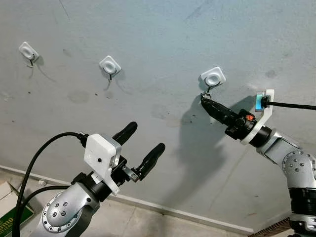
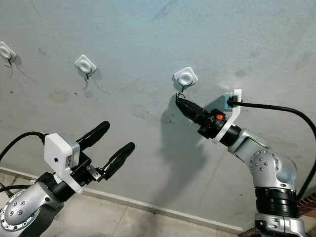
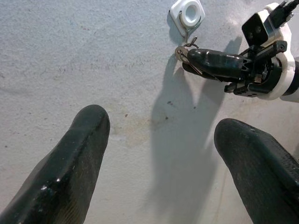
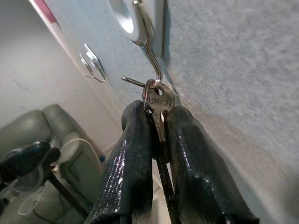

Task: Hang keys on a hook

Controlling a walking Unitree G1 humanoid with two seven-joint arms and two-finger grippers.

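Observation:
Three white hooks are stuck on the grey wall. My right gripper (image 1: 205, 102) reaches up to the rightmost hook (image 1: 213, 77) and is shut on silver keys (image 4: 161, 100). In the right wrist view the key ring (image 4: 148, 88) sits around the hook's metal curl (image 4: 154, 65), and the keys stay pinched between both fingers. The keys (image 3: 181, 53) also show just under the hook (image 3: 188, 13) in the left wrist view. My left gripper (image 1: 145, 143) is open lower left, away from the wall, holding nothing.
Two more white hooks, the middle hook (image 1: 109, 65) and the far-left hook (image 1: 28, 51), hang bare on the wall. A baseboard (image 1: 187, 213) runs along the floor below. A box (image 1: 10, 212) lies at the lower left corner.

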